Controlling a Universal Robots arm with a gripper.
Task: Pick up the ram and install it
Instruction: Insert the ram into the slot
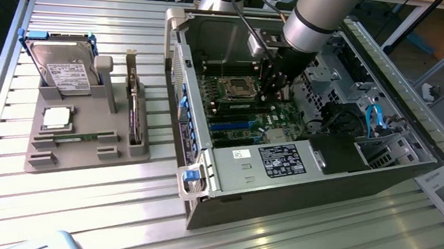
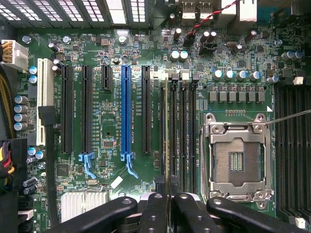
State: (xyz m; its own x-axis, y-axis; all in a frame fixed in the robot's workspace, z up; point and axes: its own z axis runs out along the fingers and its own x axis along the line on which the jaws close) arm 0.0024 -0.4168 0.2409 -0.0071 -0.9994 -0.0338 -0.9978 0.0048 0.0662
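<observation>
1. Your claw (image 2: 167,195) pinches the ram (image 2: 165,126), which it holds edge-on.
2. In the exterior view, you find the ram over the motherboard (image 1: 249,123) slots, at 3 o'clock of the CPU socket (image 1: 235,89).

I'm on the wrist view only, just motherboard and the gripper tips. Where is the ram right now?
Observer: A green ram sits in a gray tray outside the case, at the exterior view's left.
Operator: What else is in that tray?
Observer: A hard drive stands in it, and a silver chip lies between the drive and the ram.
Operator: And where is the arm?
Observer: The arm reaches down into the open case, with the gripper just over the board.
</observation>
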